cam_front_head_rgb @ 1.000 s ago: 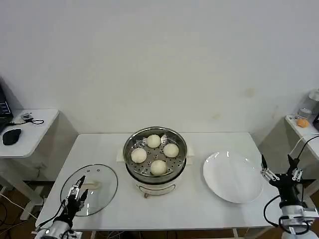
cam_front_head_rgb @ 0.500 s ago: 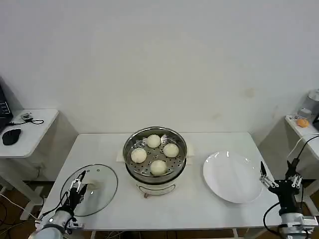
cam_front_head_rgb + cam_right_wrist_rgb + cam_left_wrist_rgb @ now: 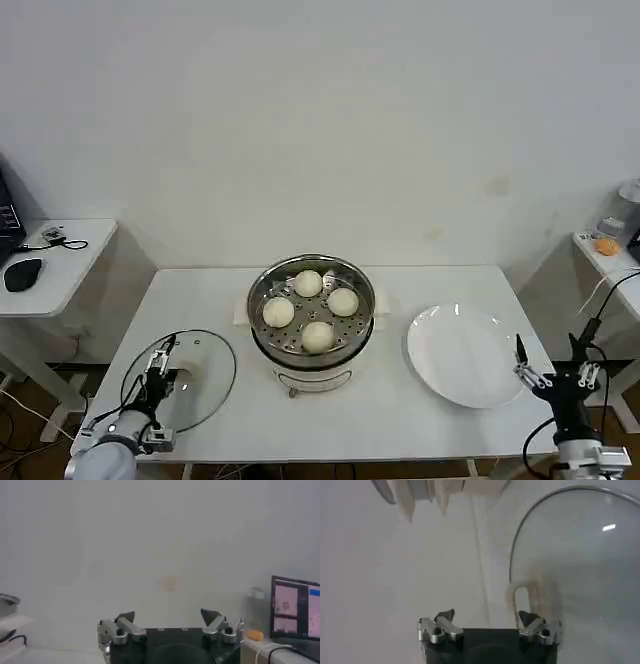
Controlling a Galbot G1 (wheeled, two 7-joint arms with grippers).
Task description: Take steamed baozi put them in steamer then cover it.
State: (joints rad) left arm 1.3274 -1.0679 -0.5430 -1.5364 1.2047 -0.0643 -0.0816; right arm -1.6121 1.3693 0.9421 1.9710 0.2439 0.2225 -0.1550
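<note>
Black-tipped and spread wide, the left gripper point(image 3: 160, 366) hangs low over the near-left part of the white tabletop point(image 3: 400, 400), above the cover point(image 3: 180, 380), which lies flat there well apart from the steamer point(image 3: 311, 318). From the head camera the left gripper sits over the cover's pale handle point(image 3: 181, 374), but whether it touches the glass cannot be told from that angle. The left wrist view is closer: the two fingertips point(image 3: 444, 618) stand wide apart with nothing between them, the handle point(image 3: 525, 596) lies just ahead of one tip, and the cover's metal rim point(image 3: 512, 555) curves past it.

All four steamed baozi point(image 3: 318, 336) sit on the perforated tray inside the steamer at the middle of the tabletop, each apart from the next, with the pot uncovered. A white plate point(image 3: 466, 355) lies bare to the right of the steamer.

The right gripper point(image 3: 552, 376) is parked off the near-right edge of the tabletop, just beside the plate, its fingers splayed and holding nothing. Its own wrist view looks out at a pale wall, with a lit screen point(image 3: 296, 610) at the side.
</note>
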